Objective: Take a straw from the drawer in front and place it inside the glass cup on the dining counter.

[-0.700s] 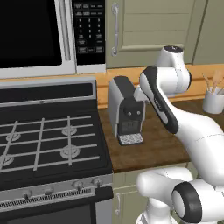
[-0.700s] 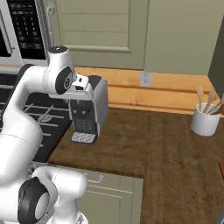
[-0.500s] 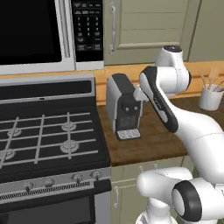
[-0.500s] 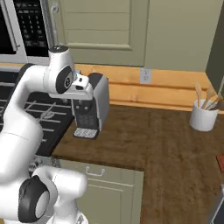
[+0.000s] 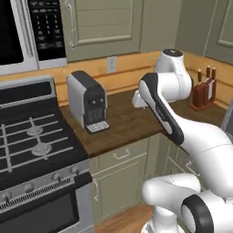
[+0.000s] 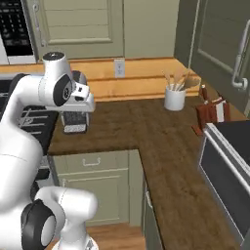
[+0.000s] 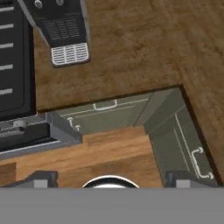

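The drawer [image 5: 119, 156] is a shallow sage-green front with a small metal handle, set under the wood counter edge. It also shows in the right base view as the drawer [image 6: 93, 162], and it is shut. From above in the hand view, the drawer [image 7: 109, 113] lies below the countertop corner. My gripper [image 7: 113, 179] hangs high over the floor in front of it, open, with nothing between its widely spread tips. My white hand [image 6: 82, 99] is held above the floor in front of the counter. The straw is hidden. The glass cup and the dining counter are out of view.
A grey coffee machine [image 5: 88, 102] stands on the counter beside the black stove [image 5: 32, 141]. Further along are a white crock with wooden spoons [image 6: 175, 97], a knife block [image 6: 213, 111] and a dark appliance [image 6: 227, 161]. A second drawer front [image 7: 192, 153] sits around the corner.
The whole scene has slid left in both base views, so the base has turned to the right. The arm keeps the same pose.
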{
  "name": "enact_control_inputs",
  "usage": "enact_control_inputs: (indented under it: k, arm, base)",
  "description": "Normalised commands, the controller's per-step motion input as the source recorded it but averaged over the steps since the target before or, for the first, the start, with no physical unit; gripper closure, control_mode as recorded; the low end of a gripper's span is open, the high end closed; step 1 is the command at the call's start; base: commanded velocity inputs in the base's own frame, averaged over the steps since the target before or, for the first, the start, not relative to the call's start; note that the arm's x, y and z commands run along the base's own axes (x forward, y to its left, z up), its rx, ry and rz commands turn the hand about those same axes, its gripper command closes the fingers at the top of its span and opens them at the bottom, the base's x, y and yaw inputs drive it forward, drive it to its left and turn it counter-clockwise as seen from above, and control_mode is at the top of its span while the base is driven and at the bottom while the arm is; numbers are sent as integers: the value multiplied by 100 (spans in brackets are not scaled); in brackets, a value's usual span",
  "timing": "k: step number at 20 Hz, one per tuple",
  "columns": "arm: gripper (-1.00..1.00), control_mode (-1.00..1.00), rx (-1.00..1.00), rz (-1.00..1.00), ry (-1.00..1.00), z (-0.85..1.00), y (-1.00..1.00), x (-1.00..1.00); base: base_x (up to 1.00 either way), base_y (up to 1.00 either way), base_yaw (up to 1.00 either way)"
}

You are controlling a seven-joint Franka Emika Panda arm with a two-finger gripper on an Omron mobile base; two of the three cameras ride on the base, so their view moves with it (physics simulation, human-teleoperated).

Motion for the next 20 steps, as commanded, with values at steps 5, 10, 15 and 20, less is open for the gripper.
enact_control_inputs:
  k: [5, 10, 15, 20]
  arm:
    - [-100, 100, 0, 0, 0, 0, 0, 0]
    - [-100, 100, 0, 0, 0, 0, 0, 0]
    - [-100, 100, 0, 0, 0, 0, 0, 0]
    - [-100, 100, 0, 0, 0, 0, 0, 0]
  base:
    - [0, 46, -80]
    - [0, 68, -70]
    - [-8, 98, -56]
    - [-23, 83, -47]
